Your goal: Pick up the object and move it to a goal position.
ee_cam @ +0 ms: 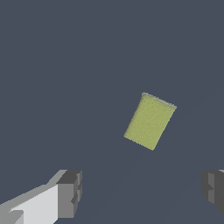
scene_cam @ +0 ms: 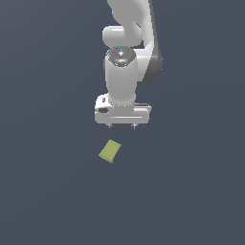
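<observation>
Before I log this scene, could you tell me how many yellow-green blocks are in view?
1. The single yellow-green block lies flat on the dark floor, just ahead of the open gripper and untouched by it. Neither view shows another, and nothing is there to hide one.

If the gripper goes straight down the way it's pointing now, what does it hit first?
Probably the bare floor. The gripper points downward with jaws open, and in the wrist view the yellow-green block sits off to one side of the jaws' line, though depth is unclear.
</observation>
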You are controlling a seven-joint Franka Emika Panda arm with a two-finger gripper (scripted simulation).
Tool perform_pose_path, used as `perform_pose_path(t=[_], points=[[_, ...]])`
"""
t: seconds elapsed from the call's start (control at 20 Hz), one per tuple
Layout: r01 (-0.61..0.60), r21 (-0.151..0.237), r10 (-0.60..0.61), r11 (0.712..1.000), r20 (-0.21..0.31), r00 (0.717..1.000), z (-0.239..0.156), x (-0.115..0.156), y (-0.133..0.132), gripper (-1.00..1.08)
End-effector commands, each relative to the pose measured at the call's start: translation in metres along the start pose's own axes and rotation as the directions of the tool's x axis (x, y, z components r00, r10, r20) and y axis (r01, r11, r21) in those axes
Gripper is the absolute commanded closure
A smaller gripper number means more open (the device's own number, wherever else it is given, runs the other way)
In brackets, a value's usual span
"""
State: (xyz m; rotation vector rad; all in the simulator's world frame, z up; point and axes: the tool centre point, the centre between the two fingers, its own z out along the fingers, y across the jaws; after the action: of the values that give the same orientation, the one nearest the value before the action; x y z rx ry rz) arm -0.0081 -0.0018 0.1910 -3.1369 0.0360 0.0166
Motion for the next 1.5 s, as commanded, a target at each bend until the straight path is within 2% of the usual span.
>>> perform_pose_path(t=[0.0,0.45,0.75,1.15,1.45], points=[[0.000,0.000,0.000,1.000,0.000,1.000,0.000,0.000,0.000,-0.92],[0.056,0.003,-0.056,0.998,0.007,0.998,-0.010,-0.003,-0.011,-0.92],[0.041,0.004,-0.041,0.999,0.007,0.999,-0.006,-0.002,-0.009,-0.92],[-0.085,0.009,0.085,0.996,0.003,0.996,0.030,0.010,0.008,-0.92],[-0.250,0.009,0.250,0.968,-0.002,0.968,0.079,0.021,0.034,-0.92]])
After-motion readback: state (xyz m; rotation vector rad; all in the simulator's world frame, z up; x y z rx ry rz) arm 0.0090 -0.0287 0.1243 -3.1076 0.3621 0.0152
